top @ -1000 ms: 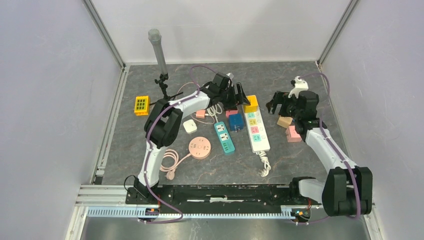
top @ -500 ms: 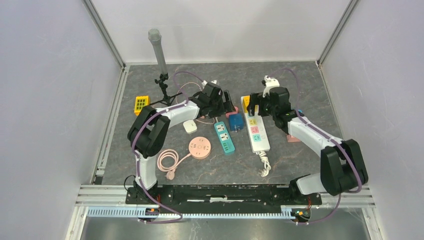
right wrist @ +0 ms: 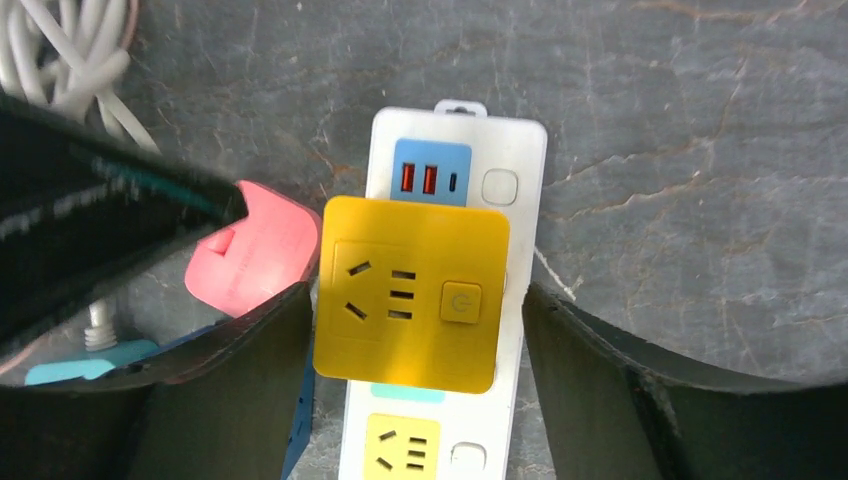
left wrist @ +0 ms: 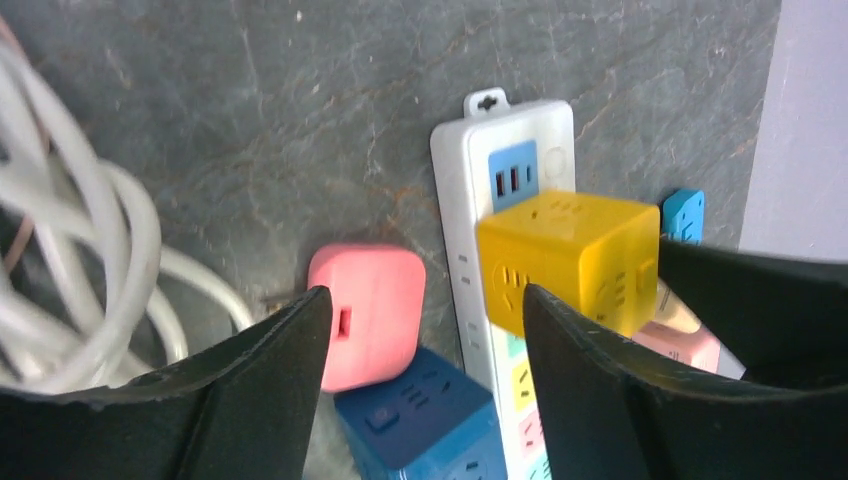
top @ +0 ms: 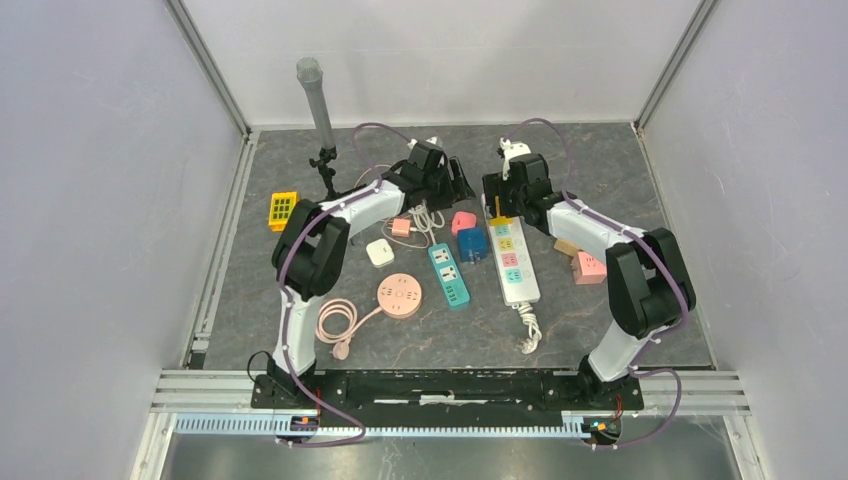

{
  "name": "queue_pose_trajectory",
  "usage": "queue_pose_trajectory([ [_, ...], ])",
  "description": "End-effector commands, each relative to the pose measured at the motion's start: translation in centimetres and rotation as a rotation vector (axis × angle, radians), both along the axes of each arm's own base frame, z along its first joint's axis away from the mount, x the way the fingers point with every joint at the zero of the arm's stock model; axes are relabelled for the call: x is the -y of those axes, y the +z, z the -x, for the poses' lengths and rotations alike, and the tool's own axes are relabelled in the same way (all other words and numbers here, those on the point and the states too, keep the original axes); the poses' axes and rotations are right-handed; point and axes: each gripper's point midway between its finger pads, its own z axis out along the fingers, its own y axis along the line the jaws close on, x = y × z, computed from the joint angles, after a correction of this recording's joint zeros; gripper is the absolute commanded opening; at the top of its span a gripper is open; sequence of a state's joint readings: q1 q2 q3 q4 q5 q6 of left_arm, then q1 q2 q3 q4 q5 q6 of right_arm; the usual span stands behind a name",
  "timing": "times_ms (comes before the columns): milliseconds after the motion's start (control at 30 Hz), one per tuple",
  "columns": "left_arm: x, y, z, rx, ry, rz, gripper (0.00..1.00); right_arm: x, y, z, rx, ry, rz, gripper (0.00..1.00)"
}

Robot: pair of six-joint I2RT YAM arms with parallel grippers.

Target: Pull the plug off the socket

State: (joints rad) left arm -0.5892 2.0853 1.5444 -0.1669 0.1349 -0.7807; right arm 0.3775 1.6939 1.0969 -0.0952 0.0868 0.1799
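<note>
Yellow cube plug [right wrist: 410, 300] is sitting in the far end of the white power strip [right wrist: 525, 230]. Left gripper [left wrist: 425, 300] hangs wide open, holding nothing, near the pink cube [left wrist: 368, 315]. Right gripper [right wrist: 415, 295] straddles the plug, jaws spread, not clamped.

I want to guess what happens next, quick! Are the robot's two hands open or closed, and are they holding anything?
Left gripper: open, holding nothing.
Right gripper: open, fingers either side of the yellow plug cube, not gripping it.

The yellow cube plug [right wrist: 410, 292] hides its socket; the white power strip [right wrist: 500, 140] runs past both wrist views' bottom edge.
</note>
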Motion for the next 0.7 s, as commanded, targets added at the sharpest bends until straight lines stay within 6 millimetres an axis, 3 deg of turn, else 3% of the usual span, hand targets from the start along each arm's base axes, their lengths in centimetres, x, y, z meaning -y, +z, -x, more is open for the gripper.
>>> queue_pose_trajectory([
  [0,1.5,-0.6,-1.6,-0.028,-0.052,0.053,0.73,-0.4,-0.6,0.0,-0.027,0.021,0.006,0.75],
  [167,2.9,-1.8,-2.4,-0.043,-0.117,0.084,0.69,-0.7,-0.8,0.4,-0.03,0.031,-0.013,0.46],
  [267,3.6,-2.1,-2.3,-0.057,-0.153,0.13,0.68,-1.0,-0.8,0.8,-0.027,0.04,-0.03,0.36],
  [667,4.4,-3.5,-2.2,-0.192,-0.099,0.24,0.56,-3.2,-0.8,2.8,-0.044,0.09,-0.078,0.22],
])
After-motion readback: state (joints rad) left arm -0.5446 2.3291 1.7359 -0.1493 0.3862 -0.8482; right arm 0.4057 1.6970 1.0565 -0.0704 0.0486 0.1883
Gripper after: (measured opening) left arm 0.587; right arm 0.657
